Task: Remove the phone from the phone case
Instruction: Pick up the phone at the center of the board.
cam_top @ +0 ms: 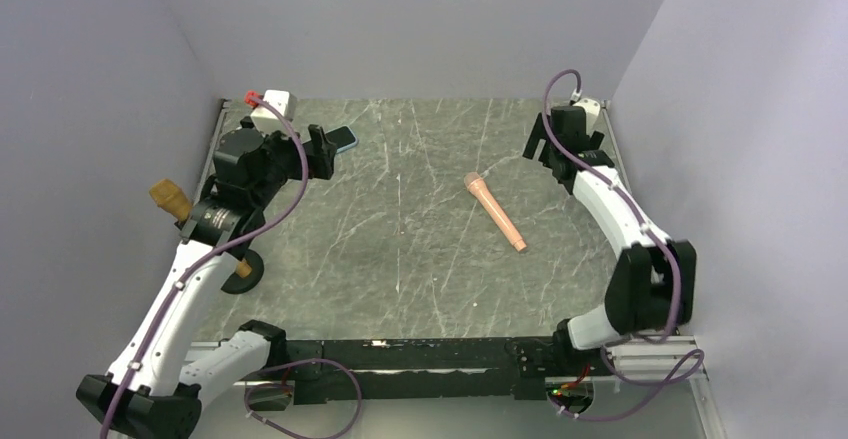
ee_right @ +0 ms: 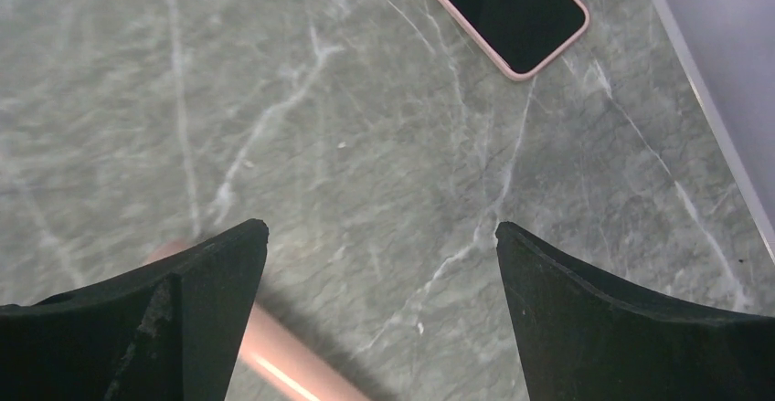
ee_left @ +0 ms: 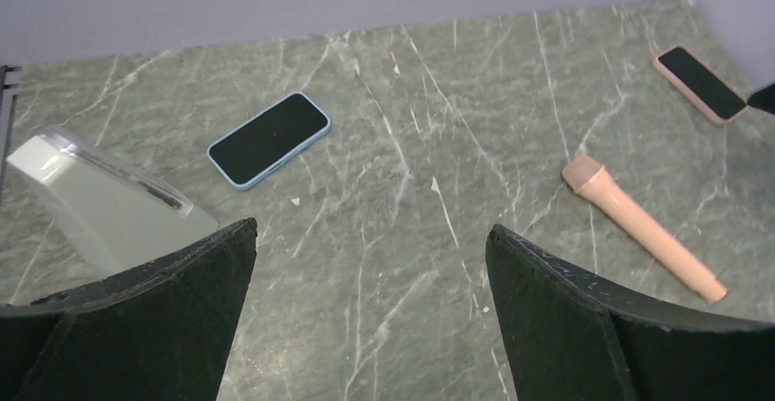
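We log the left gripper (ee_left: 370, 237) spread wide, holding nothing, over the marble table (ee_left: 402, 145); the blue-cased phone (ee_left: 269, 138) lies flat, screen up, ahead to its left. Right gripper (ee_right: 379, 232) likewise released, empty; a pink-cased phone (ee_right: 498, 8) lies flat beyond it near the wall (ee_right: 731, 36).

Overhead plus low wrist views, table (cam_top: 420, 259) shared

Bare table (cam_top: 400, 269) stretches between the blue-cased phone (ee_left: 269, 138) at the far left and the peach tube (cam_top: 494, 212) lying mid-table, while a pale block (ee_left: 100, 200) sits just beside the left fingers (ee_left: 164, 319) and the right wall (ee_right: 731, 54) runs close past the pink-cased phone (ee_right: 501, 8).
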Controlling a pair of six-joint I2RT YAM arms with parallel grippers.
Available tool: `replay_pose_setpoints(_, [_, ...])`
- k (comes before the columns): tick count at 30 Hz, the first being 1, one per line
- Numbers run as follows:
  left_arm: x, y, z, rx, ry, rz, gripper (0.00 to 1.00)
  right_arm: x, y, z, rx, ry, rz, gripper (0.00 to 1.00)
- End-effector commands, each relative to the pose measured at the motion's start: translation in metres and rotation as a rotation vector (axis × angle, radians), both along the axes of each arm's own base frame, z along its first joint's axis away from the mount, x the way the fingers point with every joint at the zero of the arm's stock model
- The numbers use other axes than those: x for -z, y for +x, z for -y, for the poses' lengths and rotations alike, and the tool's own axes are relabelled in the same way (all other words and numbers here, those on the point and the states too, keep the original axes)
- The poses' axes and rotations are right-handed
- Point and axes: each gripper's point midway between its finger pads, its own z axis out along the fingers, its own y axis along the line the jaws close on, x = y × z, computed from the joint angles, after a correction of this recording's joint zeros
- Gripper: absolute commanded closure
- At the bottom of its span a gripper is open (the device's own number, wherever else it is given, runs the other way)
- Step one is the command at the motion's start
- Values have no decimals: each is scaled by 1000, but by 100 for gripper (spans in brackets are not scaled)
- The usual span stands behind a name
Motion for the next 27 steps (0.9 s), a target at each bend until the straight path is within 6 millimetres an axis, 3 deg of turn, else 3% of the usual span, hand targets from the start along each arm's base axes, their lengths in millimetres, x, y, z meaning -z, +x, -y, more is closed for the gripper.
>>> replay_pose_setpoints(1, [-6, 6, 11, 100, 3, 54, 1, -1, 40, 23, 27, 7, 50, 0])
replay_pose_setpoints(5, [-1, 1, 22, 267, -132, 11, 1, 30, 62, 60, 88, 61, 31, 0])
replay_pose_setpoints(9, [1, 3, 17, 269, -175, -5, 1, 63, 80, 99, 175, 160, 28, 0])
replay_pose_setpoints(15, [6, 3, 23, 322, -241, -32, 1, 94, 100, 148, 283, 271, 92, 0])
replay_pose_setpoints(21, [11, 7, 24, 355, -276, -57, 1, 120, 120, 176, 327, 344, 97, 0])
replay_pose_setpoints(27, [17, 13, 21, 355, -300, -76, 1, 138, 146, 180, 279, 395, 78, 0])
